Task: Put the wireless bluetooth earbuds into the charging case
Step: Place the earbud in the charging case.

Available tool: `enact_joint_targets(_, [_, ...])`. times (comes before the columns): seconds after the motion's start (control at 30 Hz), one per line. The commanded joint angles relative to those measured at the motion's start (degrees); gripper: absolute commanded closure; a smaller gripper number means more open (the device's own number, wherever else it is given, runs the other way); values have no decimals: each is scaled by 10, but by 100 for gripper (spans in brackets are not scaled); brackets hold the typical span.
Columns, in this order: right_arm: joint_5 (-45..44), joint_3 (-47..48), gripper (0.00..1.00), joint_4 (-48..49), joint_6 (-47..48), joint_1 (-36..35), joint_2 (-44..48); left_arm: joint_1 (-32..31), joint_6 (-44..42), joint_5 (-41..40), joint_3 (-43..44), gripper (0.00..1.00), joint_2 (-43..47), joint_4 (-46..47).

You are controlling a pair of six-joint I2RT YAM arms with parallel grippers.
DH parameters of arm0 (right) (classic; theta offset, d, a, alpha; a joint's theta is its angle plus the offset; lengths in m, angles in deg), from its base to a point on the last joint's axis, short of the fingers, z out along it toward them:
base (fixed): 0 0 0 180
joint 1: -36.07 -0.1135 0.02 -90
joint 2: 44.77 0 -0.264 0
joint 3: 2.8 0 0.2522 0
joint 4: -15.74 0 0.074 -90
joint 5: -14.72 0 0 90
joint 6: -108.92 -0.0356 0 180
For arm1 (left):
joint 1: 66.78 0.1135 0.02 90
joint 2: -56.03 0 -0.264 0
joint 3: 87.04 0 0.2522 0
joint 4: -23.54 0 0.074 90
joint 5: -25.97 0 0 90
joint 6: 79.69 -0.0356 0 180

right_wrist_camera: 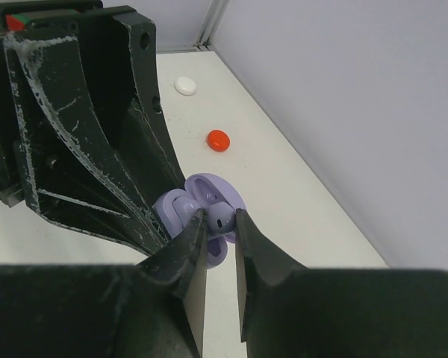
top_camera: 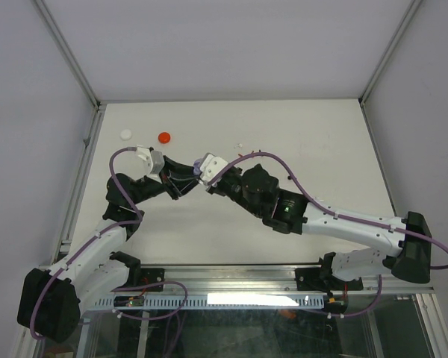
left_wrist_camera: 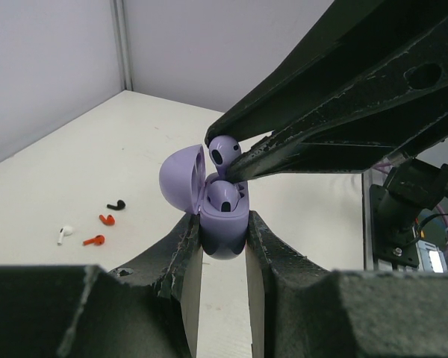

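Observation:
A lavender charging case (left_wrist_camera: 224, 231) with its lid (left_wrist_camera: 181, 179) swung open is held upright above the table, my left gripper (left_wrist_camera: 224, 224) shut on its base. One lavender earbud (left_wrist_camera: 224, 196) sits in the case. Directly above it hangs a second lavender earbud (left_wrist_camera: 224, 151), pinched in my right gripper (left_wrist_camera: 218, 154). The right wrist view shows that earbud (right_wrist_camera: 224, 219) between my right gripper (right_wrist_camera: 221, 221) tips, just over the open case (right_wrist_camera: 209, 190). From above, both grippers meet at mid-table, left (top_camera: 185, 183) and right (top_camera: 202, 177).
A red round case (top_camera: 164, 137) and a white round case (top_camera: 126, 134) lie at the far left of the table. Loose earbuds lie on the table: a black one (left_wrist_camera: 116, 203), two red ones (left_wrist_camera: 107, 219) (left_wrist_camera: 94, 240) and a white one (left_wrist_camera: 64, 233).

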Motion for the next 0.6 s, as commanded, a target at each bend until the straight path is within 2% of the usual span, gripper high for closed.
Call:
enact_joint_targets(0.0, [27, -6, 85, 38, -25, -9, 20, 5, 15, -13, 28, 100, 2, 25])
enact_joint_targets(0.57, [59, -31, 78, 58, -71, -9, 40, 5, 23, -21, 22, 100, 2, 37])
